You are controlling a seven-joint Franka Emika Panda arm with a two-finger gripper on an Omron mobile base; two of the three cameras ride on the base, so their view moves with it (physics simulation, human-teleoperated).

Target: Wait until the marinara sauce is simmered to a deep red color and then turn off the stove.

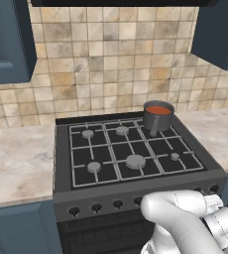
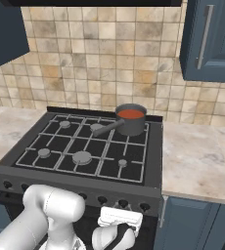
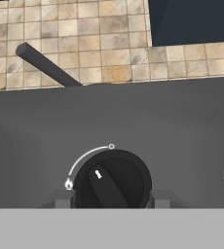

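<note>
The marinara sauce fills a grey saucepan at the back right corner of the stove; its handle points forward toward the stove's middle. The other burners stand bare. In the hand view a black knob sits close ahead, its pointer tilted up-left toward the flame mark. Whether the gripper fingers are spread or pressed together cannot be told.

The stove sits between two stretches of pale marbled tabletop. Black grid grates cover its top, with five round grey burners visible beneath. A small grey saucepan stands on the grate at the back right corner, its handle pointing across the stove top toward the left.
</note>
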